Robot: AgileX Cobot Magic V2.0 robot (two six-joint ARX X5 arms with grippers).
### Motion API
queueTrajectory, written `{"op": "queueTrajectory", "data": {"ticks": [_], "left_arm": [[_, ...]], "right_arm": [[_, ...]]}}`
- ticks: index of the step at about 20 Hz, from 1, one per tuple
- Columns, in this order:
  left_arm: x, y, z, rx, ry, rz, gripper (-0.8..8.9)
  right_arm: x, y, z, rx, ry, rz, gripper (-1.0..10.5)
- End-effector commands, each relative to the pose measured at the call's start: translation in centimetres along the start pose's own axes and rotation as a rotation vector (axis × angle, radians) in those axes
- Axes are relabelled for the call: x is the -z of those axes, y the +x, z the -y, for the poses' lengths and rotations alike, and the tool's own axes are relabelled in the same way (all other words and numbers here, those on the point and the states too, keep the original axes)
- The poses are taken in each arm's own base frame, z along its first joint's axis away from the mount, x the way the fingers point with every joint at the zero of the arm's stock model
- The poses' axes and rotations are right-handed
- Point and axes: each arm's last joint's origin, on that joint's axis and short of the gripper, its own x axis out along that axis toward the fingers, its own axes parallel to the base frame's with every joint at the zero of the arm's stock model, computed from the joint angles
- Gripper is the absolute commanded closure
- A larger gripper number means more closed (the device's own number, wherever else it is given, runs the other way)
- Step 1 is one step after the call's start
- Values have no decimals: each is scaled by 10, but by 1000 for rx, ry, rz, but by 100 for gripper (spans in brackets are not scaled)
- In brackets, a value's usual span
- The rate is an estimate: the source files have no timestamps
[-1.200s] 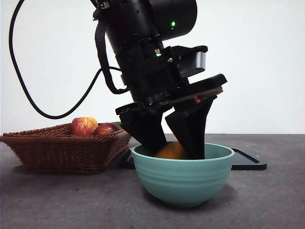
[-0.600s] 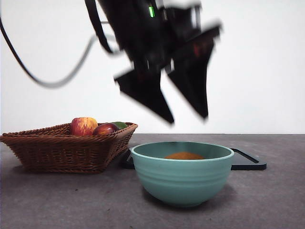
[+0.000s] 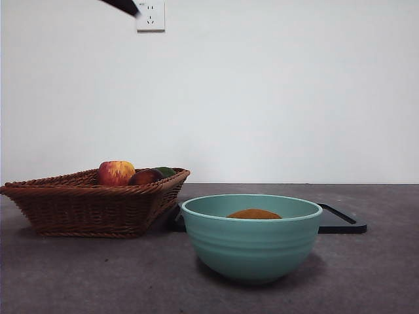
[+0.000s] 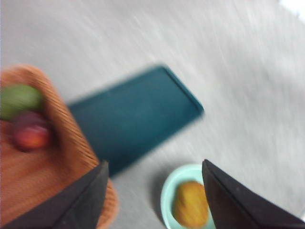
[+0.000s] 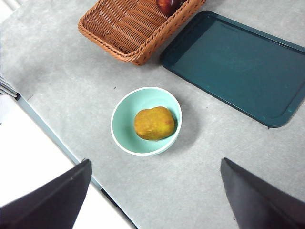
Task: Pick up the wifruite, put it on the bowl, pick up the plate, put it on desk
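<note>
The brown wifruite (image 3: 254,214) lies loose inside the teal bowl (image 3: 252,242) on the desk (image 3: 65,281). From above, the wifruite (image 5: 154,123) sits in the middle of the bowl (image 5: 119,138). The plate (image 5: 233,67), a flat dark teal rectangle, lies on the desk behind the bowl, and only its edge (image 3: 340,222) shows in the front view. My left gripper (image 4: 153,164) is open and empty, high over the bowl (image 4: 169,191) and the plate (image 4: 133,119); its picture is blurred. My right gripper (image 5: 156,162) hangs open and empty, high above the bowl.
A wicker basket (image 3: 91,206) stands left of the bowl with a red-yellow apple (image 3: 116,173), a dark red fruit (image 3: 145,176) and something green (image 3: 165,171). The basket's right side meets the plate's left end. A black arm tip (image 3: 121,5) shows at the top left.
The gripper that stood in the bowl around the wifruite has risen with open jaws and left the front view upward. The wifruite stays in the bowl.
</note>
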Motion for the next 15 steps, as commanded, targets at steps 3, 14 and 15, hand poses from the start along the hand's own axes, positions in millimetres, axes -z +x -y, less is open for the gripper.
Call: {"op": "queueTrajectory", "data": {"ticks": [3,14,15], "left_arm": [[21,-31,-14,-24,-50,29,497],[111,-41,-18,216,-142,-138,499],[112,-41,-18,215,-144,-147,501]], "right_arm": [[-4,-2,-2,-3,-9,14,514],[-1,5,2,-6,33,-17,514],[1,7,3,-7,38,-27,514]]}}
